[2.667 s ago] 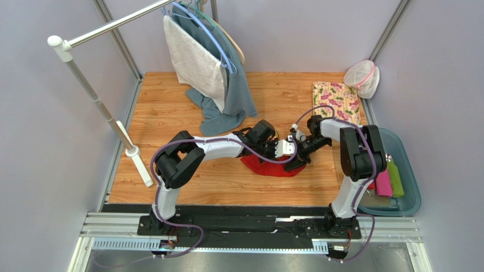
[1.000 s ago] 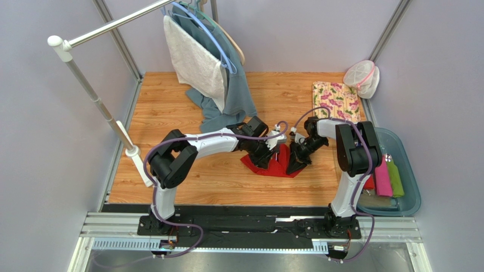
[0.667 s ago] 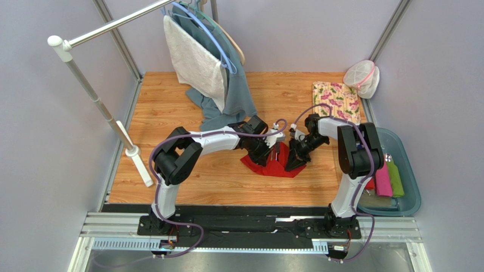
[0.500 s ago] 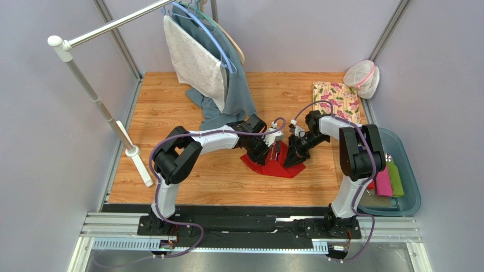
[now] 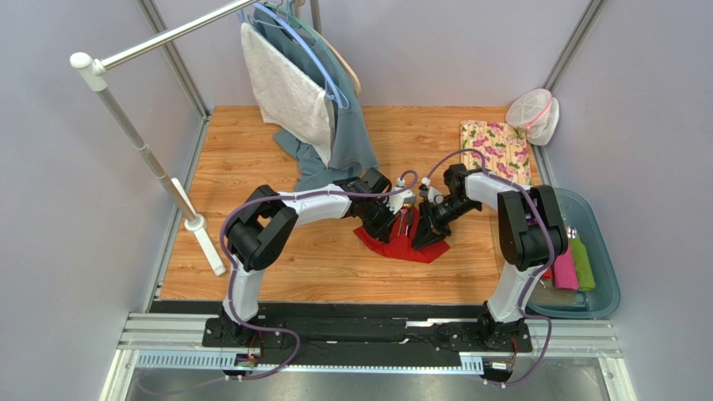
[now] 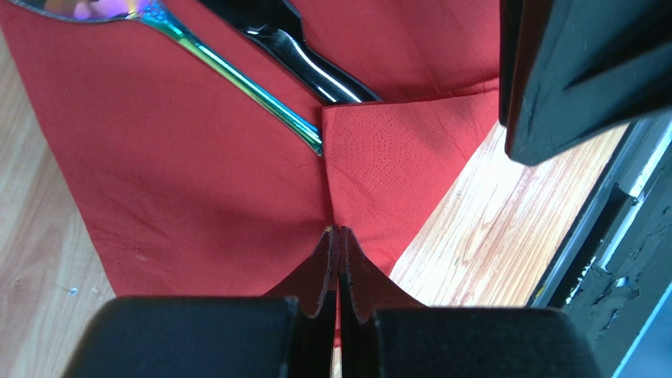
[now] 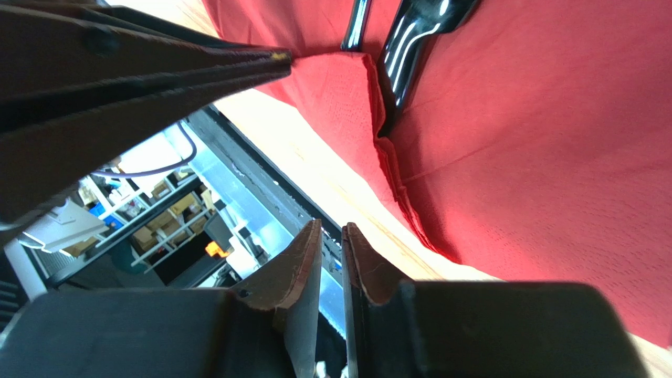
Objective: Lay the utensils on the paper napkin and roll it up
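Note:
The red paper napkin point(image 5: 392, 245) lies on the wooden table with one corner folded over into a flap point(image 6: 394, 157). On it lie an iridescent metal utensil point(image 6: 237, 79) and a black plastic utensil point(image 6: 304, 49), their handle ends tucked under the flap. My left gripper point(image 6: 339, 231) is shut, its tips pinching the flap's edge. In the top view it sits at the napkin's left side. My right gripper point(image 7: 331, 227) hovers just right of it point(image 5: 421, 234), over the napkin's edge point(image 7: 410, 205). Its jaws stand a narrow gap apart with nothing between them.
A floral cloth point(image 5: 495, 149) lies at the back right beside a mesh bag point(image 5: 536, 115). A teal bin point(image 5: 604, 288) off the table's right edge holds pink point(image 5: 565, 269) and green point(image 5: 582, 262) rolls. Towels point(image 5: 310, 109) hang from a rack at the back, its stand point(image 5: 197, 224) on the left.
My left gripper has closed on the napkin's flap. My right gripper has let go, opened slightly and shifted a little up and left. The napkin's right side still lies spread out.

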Controlling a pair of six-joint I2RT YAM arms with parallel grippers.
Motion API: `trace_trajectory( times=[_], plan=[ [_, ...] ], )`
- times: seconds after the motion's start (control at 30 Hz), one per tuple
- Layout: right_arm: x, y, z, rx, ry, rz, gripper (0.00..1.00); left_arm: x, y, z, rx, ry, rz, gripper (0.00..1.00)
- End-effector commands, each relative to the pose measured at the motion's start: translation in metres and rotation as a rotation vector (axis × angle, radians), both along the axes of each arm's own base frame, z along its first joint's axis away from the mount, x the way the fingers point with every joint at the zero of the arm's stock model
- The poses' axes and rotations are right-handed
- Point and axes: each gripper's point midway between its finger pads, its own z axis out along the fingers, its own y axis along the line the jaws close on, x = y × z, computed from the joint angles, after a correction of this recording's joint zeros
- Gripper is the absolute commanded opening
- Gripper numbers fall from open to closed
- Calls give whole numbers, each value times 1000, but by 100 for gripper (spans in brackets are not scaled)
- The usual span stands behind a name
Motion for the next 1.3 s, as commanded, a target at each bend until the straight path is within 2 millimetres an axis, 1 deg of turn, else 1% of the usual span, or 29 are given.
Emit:
trace_trajectory(
  times=[0.0,0.13,0.2,0.23,0.27,0.3,0.33,0.37,0.4,0.43,0.47,0.5,0.57,0.63,0.7,0.73,0.77,0.83,0.87,0.93,0.97,1.03,1.13,1.27],
  plan=[
    [0,7,-4,8,-5,4,19,11,-7,9,-48,15,48,0],
    [6,3,-23,-46,11,-4,15,11,-9,19,-88,26,58,0],
    [9,1,-30,-69,2,-6,14,12,-11,31,-127,15,67,0],
    [10,-3,-36,-98,7,-7,13,9,-10,32,-140,26,68,0],
    [12,-4,-37,-108,1,-10,13,12,-10,42,-167,16,83,0],
    [14,-5,-39,-119,-1,-13,13,12,-8,46,-175,19,93,0],
    [15,-6,-42,-134,-3,-13,13,7,-6,49,-190,36,87,1],
    [16,-7,-42,-141,-8,-14,12,10,-3,62,-223,27,98,2],
    [19,-7,-43,-146,-15,-15,12,9,-1,68,-241,28,100,7],
    [20,-8,-43,-154,-19,-16,12,-3,3,71,-269,63,70,10],
    [21,-9,-44,-157,-21,-16,12,-6,6,84,-303,48,44,13],
    [22,-9,-44,-159,-27,-17,12,-13,8,87,-309,56,18,18],
    [24,-9,-45,-165,-29,-20,12,-33,13,92,-326,111,-55,21],
    [24,-10,-46,-173,-28,-21,11,-41,17,87,-318,146,-71,22],
    [24,-12,-48,-183,-30,-19,11,-43,20,75,-285,173,-68,22],
    [24,-14,-50,-197,-30,-19,11,-42,19,72,-278,175,-68,22],
    [25,-14,-50,-203,-34,-19,11,-40,18,65,-266,191,-57,22],
    [26,-17,-52,-219,-38,-19,11,-36,13,64,-270,199,-53,22],
    [27,-17,-53,-223,-42,-18,11,-34,11,57,-260,221,-42,22],
    [28,-18,-54,-235,-45,-19,11,-29,5,55,-261,230,-34,22],
    [29,-18,-54,-237,-46,-19,11,-28,4,49,-250,249,-24,21],
    [30,-19,-55,-240,-46,-22,11,-24,2,43,-237,255,-8,20],
    [31,-19,-56,-244,-46,-20,11,-22,4,27,-199,281,23,20],
    [31,-20,-57,-247,-48,-13,11,-17,15,6,-154,333,92,17]
  ],
)
